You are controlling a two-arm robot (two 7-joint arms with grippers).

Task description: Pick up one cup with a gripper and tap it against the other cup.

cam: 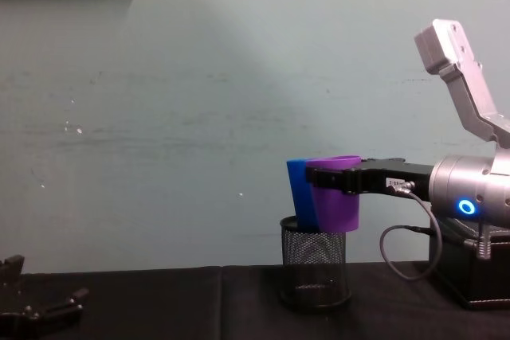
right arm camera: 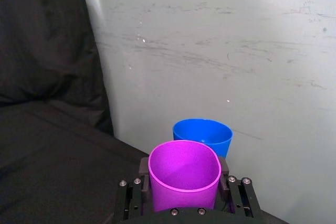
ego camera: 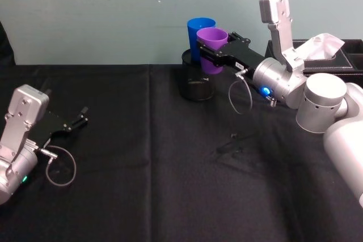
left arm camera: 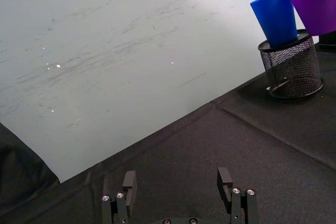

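My right gripper (ego camera: 211, 55) is shut on the purple cup (ego camera: 212, 39) and holds it upright in the air, just below its rim. The blue cup (ego camera: 198, 29) stands upright on top of an upturned black wire-mesh pen holder (ego camera: 195, 86), right behind the purple one. In the chest view the purple cup (cam: 335, 201) overlaps the blue cup (cam: 298, 193), and I cannot tell whether their sides touch. The right wrist view has the purple cup (right arm camera: 184, 174) between my fingers, with the blue cup (right arm camera: 206, 132) close beyond it. My left gripper (ego camera: 79, 120) rests open at the near left.
A black tissue box (ego camera: 334, 60) with white tissue stands at the back right, behind my right arm. A black cloth (ego camera: 147, 185) covers the table, and a pale wall runs close behind the mesh holder (left arm camera: 291, 69). A cable loops under each wrist.
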